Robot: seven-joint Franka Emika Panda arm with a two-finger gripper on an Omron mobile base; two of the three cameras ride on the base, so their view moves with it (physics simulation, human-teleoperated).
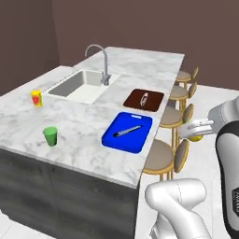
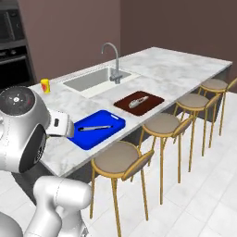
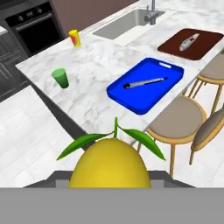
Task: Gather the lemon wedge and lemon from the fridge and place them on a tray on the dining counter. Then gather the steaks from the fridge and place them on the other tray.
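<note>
A yellow lemon [image 3: 109,164] with green leaves sits right before the hand camera, and my gripper [image 1: 195,132] is shut on it. The lemon [image 1: 196,137] shows as a yellow patch under the fingers, out over the stools, to the right of the dining counter [image 1: 88,126]. A blue tray [image 1: 121,142] [image 2: 92,138] [image 3: 135,98] lies near the counter's stool-side edge with a thin grey utensil on it. Beyond it, a brown tray [image 1: 154,103] [image 2: 150,103] [image 3: 206,46] carries a small grey item. The lemon wedge, the steaks and the fridge are out of view.
A sink [image 1: 77,86] with a curved faucet [image 1: 103,63] is set in the counter's far part. A green cup [image 1: 50,136] and a yellow-and-red cup [image 1: 36,98] stand on its left side. Several wooden stools [image 2: 121,162] line the counter's edge. An oven [image 3: 37,28] stands behind.
</note>
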